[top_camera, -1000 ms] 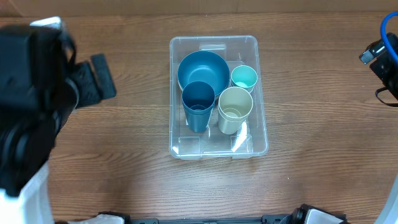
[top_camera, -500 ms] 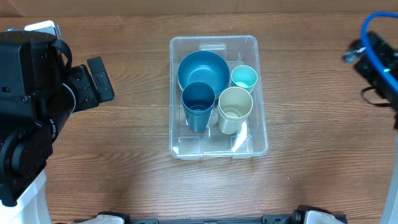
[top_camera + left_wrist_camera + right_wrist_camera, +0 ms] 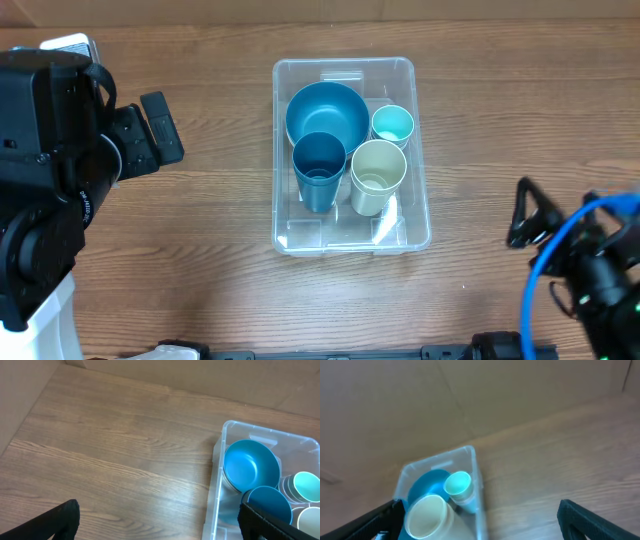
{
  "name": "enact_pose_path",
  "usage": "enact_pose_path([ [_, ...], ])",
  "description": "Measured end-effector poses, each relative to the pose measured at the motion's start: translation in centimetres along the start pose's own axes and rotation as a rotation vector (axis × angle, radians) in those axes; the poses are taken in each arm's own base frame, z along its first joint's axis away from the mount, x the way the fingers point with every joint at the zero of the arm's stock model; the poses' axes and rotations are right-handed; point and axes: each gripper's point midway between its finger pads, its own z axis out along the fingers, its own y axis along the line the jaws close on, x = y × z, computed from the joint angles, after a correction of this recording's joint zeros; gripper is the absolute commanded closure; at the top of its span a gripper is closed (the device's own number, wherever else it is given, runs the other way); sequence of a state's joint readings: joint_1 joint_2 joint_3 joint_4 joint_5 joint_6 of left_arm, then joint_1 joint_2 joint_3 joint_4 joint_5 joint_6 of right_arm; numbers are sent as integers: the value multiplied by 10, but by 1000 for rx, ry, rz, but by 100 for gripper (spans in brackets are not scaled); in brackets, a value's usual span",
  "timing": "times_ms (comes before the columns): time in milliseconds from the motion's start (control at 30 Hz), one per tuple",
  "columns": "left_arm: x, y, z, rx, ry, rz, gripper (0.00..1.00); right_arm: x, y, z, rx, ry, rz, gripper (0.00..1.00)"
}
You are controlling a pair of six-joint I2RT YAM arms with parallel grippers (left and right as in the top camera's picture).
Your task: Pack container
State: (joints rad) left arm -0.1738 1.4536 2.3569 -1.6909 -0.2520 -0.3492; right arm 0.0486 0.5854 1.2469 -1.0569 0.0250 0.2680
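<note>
The container is a clear plastic bin in the middle of the table. It holds a blue bowl, a dark blue cup, a cream cup and a small teal cup. My left gripper is open and empty, left of the bin. In the left wrist view its fingers frame bare wood, with the container at the right. My right gripper is open and empty, at the bin's lower right. In the right wrist view the container lies ahead.
The table is brown wood. A brown cardboard wall stands along the far side. The right arm's blue cable loops over the lower right of the table. The left arm's black body covers the far left.
The right arm has swung from the upper right edge down to the lower right of the table. The left arm shifted slightly at first, then stayed still. The bin's contents have not moved.
</note>
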Motion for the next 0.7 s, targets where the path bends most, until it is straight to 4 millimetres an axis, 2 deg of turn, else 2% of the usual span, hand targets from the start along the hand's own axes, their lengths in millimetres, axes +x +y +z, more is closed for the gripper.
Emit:
enact_pose_path([
  [167,0,0,0,0,0,0,0,71,-21,22,-17,26,-78,0],
  [200,0,0,0,0,0,0,0,96,-28,32,-21,48,-88,0],
  [400,0,0,0,0,0,0,0,172,-43,78,-69,99,-99,0],
  [500,0,0,0,0,0,0,0,199,-51,90,-76,105,-101,0],
  [600,0,0,0,0,0,0,0,214,-56,95,-77,106,-100,0],
  [700,0,0,0,0,0,0,0,219,-58,97,-76,110,-100,0],
])
